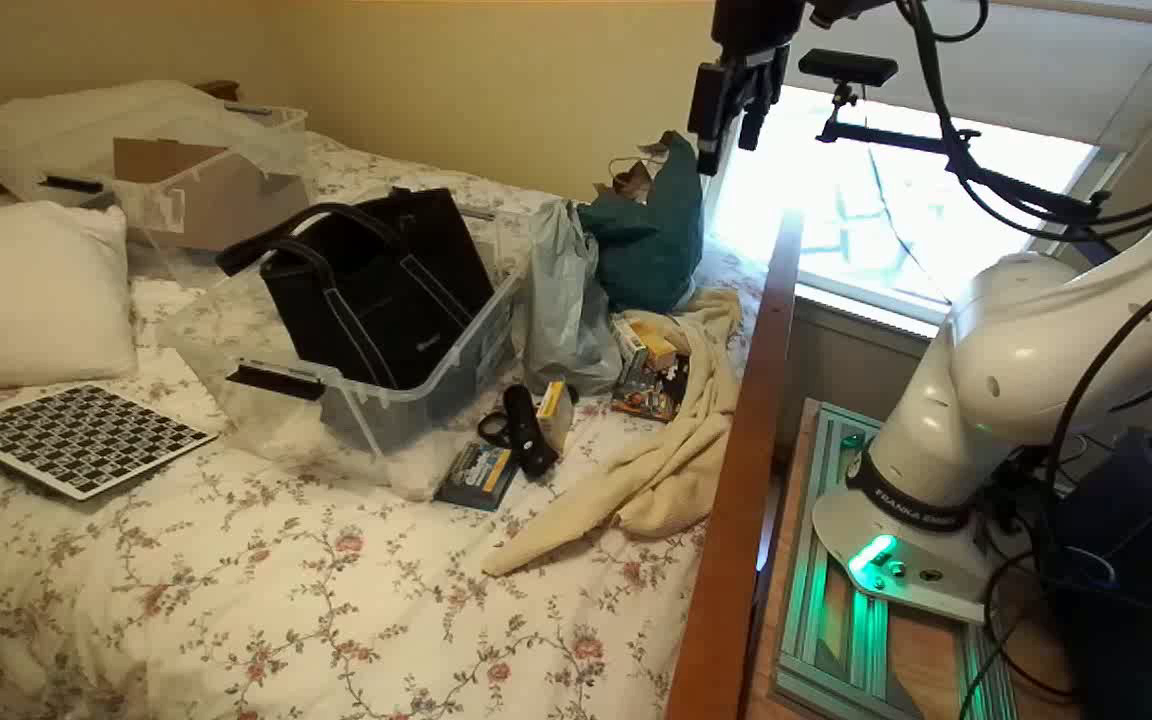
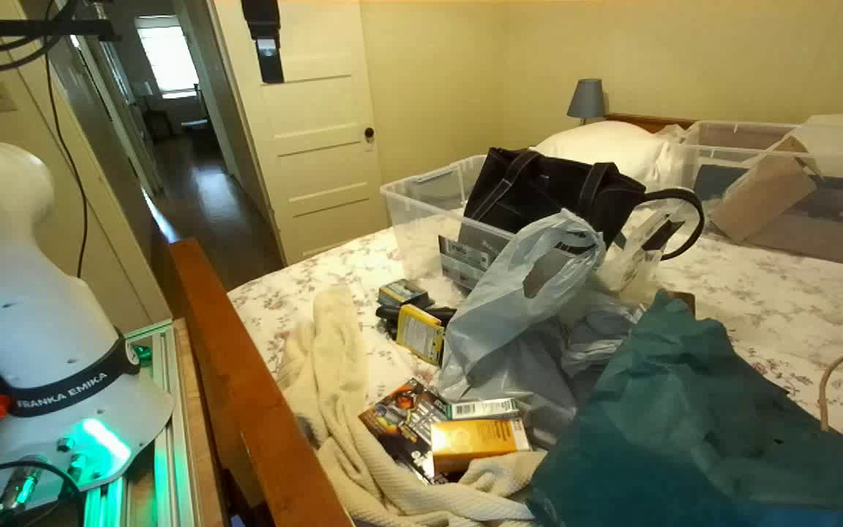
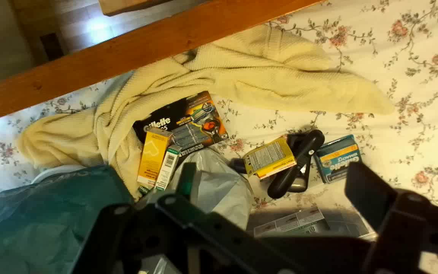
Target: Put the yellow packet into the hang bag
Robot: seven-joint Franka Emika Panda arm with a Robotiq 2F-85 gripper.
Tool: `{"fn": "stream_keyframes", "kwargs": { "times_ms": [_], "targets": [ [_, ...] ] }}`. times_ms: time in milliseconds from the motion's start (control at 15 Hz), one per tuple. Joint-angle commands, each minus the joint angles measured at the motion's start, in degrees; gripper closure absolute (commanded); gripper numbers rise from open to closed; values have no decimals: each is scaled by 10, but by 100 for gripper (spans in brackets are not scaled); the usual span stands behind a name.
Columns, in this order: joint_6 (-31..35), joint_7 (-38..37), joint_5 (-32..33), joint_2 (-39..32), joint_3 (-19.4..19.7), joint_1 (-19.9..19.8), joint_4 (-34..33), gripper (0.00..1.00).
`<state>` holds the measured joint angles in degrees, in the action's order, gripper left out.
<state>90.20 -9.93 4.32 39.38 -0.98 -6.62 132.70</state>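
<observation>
Of the task, nothing appeared to be done; the yellow packet was not yet grasped, and it was seen tilted, just beside a long black object, by which it was perhaps touched, and near the clear bin; the hand was released, with its jaws spread wide and nothing taken between them, high above the things; therefore the grasping, the carrying and the letting go were all judged to be left.

One doubt had to be noted; an orange-yellow box, laid partly upon a dark razor pack, could also be meant by the sentence; the packet beside the black object was considered the more probable.

The hang bag was set tilted in the bin, with its upper part above the rim; its bottom was hidden, so it could not be told what was contained there; a loop handle near the mouth might be caught during the entry; by the grey plastic bag, raised just beside the bin, a low path could be hindered; beyond it a teal bag was seen; the razor pack was bordered by a cream cloth.
</observation>
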Motion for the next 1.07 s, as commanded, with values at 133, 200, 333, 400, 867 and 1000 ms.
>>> {"fn": "stream_keyframes", "kwargs": {
  "times_ms": [133,200,333,400,867,1000],
  "targets": [
    [11,-3,-4,-6,4,9,5,0],
    [20,-8,-9,-12,1,11,13,0],
    [68,-22,-21,-11,-1,14,40,0],
    [94,-27,-24,-12,-3,16,53,0],
    [232,-62,-10,-25,-9,8,102,0],
    [254,-66,-10,-27,-9,7,111,0]
  ]
}}
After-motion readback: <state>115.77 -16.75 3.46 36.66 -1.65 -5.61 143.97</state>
